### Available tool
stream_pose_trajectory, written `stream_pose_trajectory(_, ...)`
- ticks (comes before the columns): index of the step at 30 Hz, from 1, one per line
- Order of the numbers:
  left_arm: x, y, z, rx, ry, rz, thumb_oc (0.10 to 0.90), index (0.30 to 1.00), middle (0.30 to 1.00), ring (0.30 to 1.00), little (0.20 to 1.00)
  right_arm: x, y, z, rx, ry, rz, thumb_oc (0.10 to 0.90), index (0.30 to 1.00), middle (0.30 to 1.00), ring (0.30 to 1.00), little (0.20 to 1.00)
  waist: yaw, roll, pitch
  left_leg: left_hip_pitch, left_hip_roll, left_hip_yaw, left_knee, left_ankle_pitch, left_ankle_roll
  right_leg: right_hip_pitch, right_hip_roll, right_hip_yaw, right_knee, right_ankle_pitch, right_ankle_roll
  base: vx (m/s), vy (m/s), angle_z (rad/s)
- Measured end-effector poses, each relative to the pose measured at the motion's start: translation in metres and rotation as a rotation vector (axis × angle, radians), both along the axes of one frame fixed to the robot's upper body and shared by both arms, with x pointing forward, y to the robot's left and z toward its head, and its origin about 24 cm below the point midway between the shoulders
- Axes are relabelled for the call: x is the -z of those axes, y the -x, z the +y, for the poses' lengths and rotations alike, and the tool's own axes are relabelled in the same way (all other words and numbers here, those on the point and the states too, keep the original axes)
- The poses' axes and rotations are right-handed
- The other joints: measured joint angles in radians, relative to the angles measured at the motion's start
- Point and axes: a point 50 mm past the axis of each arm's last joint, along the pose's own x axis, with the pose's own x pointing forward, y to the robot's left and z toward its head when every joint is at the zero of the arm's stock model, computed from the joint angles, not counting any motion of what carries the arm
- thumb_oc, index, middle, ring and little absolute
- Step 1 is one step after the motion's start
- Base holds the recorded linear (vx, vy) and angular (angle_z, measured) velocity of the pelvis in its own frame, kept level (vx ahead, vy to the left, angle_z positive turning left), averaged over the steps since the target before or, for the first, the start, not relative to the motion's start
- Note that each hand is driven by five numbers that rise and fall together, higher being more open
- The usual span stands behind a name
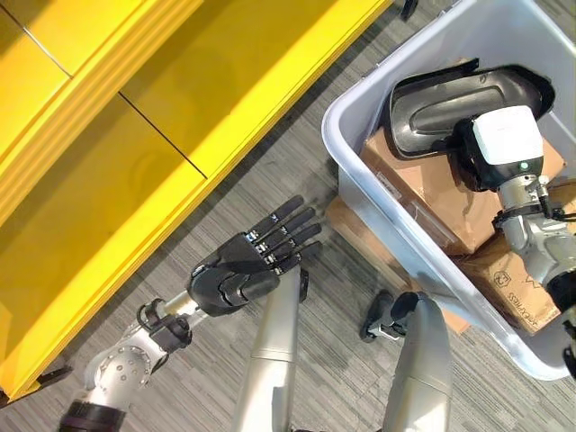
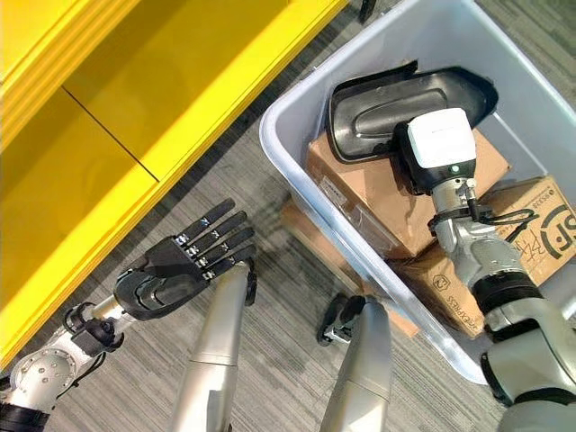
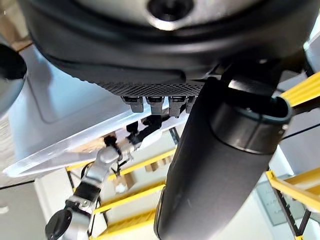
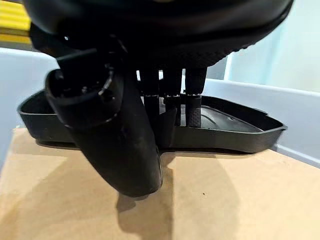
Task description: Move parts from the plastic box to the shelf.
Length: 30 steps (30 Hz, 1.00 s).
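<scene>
A black moulded plastic part (image 1: 450,99) lies on a cardboard box (image 1: 423,189) inside the pale grey plastic box (image 1: 360,171). My right hand (image 1: 465,153) is down on the near edge of that part (image 4: 235,125). Its fingers (image 4: 192,100) curl down over the rim into the hollow, and the thumb (image 4: 115,135) stands on the near side, over the cardboard (image 4: 225,200). My left hand (image 1: 247,265) hovers open above the carpet between the yellow shelf (image 1: 135,135) and the box, holding nothing.
A second cardboard box (image 1: 513,279) lies in the plastic box beside my right forearm. The yellow shelf runs diagonally across the upper left. Grey carpet lies between the shelf and the box wall (image 2: 288,162).
</scene>
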Motion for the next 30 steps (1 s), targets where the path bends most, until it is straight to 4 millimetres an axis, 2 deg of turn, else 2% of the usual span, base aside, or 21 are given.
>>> stream_pose_trajectory(4,0.002,-0.001,0.000,-0.015,-0.012,0.026,0.900,1.000,1.000,1.000,1.000,0.003,0.000,-0.002,0.013,-0.010,-0.016,0.400,0.300,0.300,0.300,0.300,0.002,0.001,0.000,0.012,0.001,0.010,-0.042,0.004,0.007,0.004,0.000,0.001,-0.036,0.000,0.000,-0.05,0.055,-0.01)
stream_pose_trajectory(8,0.005,-0.001,-0.005,0.001,-0.015,0.043,0.900,1.000,1.000,1.000,1.000,0.005,0.001,-0.002,-0.001,-0.011,-0.030,0.400,0.300,0.300,0.300,0.300,0.008,0.010,-0.004,0.048,0.002,0.026,-0.142,0.028,0.041,0.026,0.011,-0.002,-0.124,0.004,-0.007,-0.08,0.052,-0.03)
stream_pose_trajectory(9,0.006,0.000,-0.007,0.007,-0.014,0.049,0.900,1.000,1.000,1.000,1.000,0.006,0.001,-0.001,-0.006,-0.005,-0.026,0.400,0.300,0.300,0.300,0.300,0.010,0.012,-0.005,0.062,0.005,0.034,-0.165,0.040,0.050,0.035,0.013,-0.002,-0.148,0.015,-0.018,-0.10,0.049,-0.09)
stream_pose_trajectory(12,0.010,0.003,-0.008,0.009,-0.012,0.064,0.900,1.000,1.000,1.000,1.000,0.018,0.007,0.008,-0.063,-0.002,-0.010,0.400,0.300,0.300,0.300,0.300,0.011,0.013,-0.005,0.123,0.021,0.051,-0.259,0.083,0.050,0.090,0.025,-0.011,-0.254,0.080,-0.006,-0.15,0.087,-0.15)
stream_pose_trajectory(13,0.015,0.007,-0.006,-0.006,-0.003,0.079,0.900,1.000,1.000,1.000,1.000,0.035,0.019,0.031,-0.173,0.003,0.033,0.400,0.300,0.300,0.300,0.300,-0.005,0.013,-0.004,0.187,0.045,0.069,-0.354,0.122,0.050,0.158,0.039,-0.026,-0.370,0.168,0.018,-0.12,0.094,-0.25)
stream_pose_trajectory(14,0.016,0.008,-0.007,-0.017,0.015,0.074,0.900,1.000,1.000,1.000,1.000,0.059,0.034,0.049,-0.279,0.072,0.092,0.400,0.300,0.300,0.300,0.300,-0.010,0.012,0.001,0.261,0.057,0.095,-0.423,0.135,0.047,0.227,0.056,-0.027,-0.460,0.249,0.039,-0.10,0.080,-0.30)
stream_pose_trajectory(16,0.012,0.007,-0.008,-0.040,0.056,0.036,0.900,1.000,1.000,1.000,1.000,0.076,0.046,0.065,-0.356,0.076,0.139,0.400,0.300,0.300,0.300,0.300,-0.018,0.014,0.013,0.330,0.060,0.112,-0.471,0.140,0.039,0.289,0.063,-0.025,-0.515,0.264,0.054,-0.05,0.033,-0.22)
stream_pose_trajectory(17,0.004,0.004,-0.009,-0.052,0.073,-0.016,0.900,1.000,1.000,1.000,1.000,0.082,0.049,0.074,-0.393,0.065,0.164,0.400,0.300,0.300,0.300,0.300,-0.035,0.009,0.019,0.378,0.070,0.120,-0.503,0.141,0.038,0.338,0.072,-0.027,-0.555,0.274,0.058,-0.04,0.020,-0.16)
stream_pose_trajectory(19,-0.003,0.002,-0.009,-0.058,0.079,-0.055,0.900,1.000,1.000,1.000,1.000,0.079,0.050,0.078,-0.414,0.067,0.177,0.400,0.300,0.300,0.300,0.300,-0.045,-0.011,0.051,0.450,0.080,0.139,-0.545,0.143,0.035,0.400,0.079,-0.026,-0.598,0.282,0.058,-0.03,0.034,-0.18)
stream_pose_trajectory(21,-0.002,0.003,-0.008,-0.060,0.113,-0.041,0.900,1.000,1.000,1.000,1.000,0.076,0.059,0.088,-0.490,0.052,0.160,0.400,0.300,0.300,0.300,0.300,-0.054,-0.027,0.059,0.544,0.090,0.155,-0.611,0.153,0.031,0.484,0.094,-0.027,-0.662,0.300,0.062,-0.01,0.019,-0.16)
stream_pose_trajectory(23,-0.003,0.001,-0.008,-0.062,0.130,-0.042,0.900,1.000,1.000,1.000,1.000,0.073,0.060,0.092,-0.517,0.056,0.155,0.400,0.300,0.300,0.300,0.300,-0.064,-0.030,0.061,0.590,0.090,0.159,-0.643,0.160,0.029,0.527,0.096,-0.027,-0.689,0.305,0.066,-0.07,0.010,-0.03)
stream_pose_trajectory(25,-0.005,-0.004,-0.007,-0.057,0.132,-0.064,0.900,1.000,1.000,1.000,1.000,0.061,0.061,0.094,-0.530,0.063,0.122,0.400,0.300,0.300,0.300,0.300,-0.067,-0.032,0.062,0.649,0.093,0.163,-0.717,0.197,0.023,0.579,0.109,-0.038,-0.752,0.335,0.062,-0.03,0.050,-0.04)
stream_pose_trajectory(30,0.002,-0.001,-0.005,-0.060,0.108,-0.066,0.900,1.000,1.000,1.000,1.000,0.049,0.058,0.082,-0.476,0.087,0.109,0.400,0.300,0.300,0.300,0.300,-0.073,-0.034,0.064,0.793,0.102,0.190,-0.832,0.234,0.020,0.703,0.121,-0.035,-0.859,0.376,0.064,0.03,0.044,-0.09)
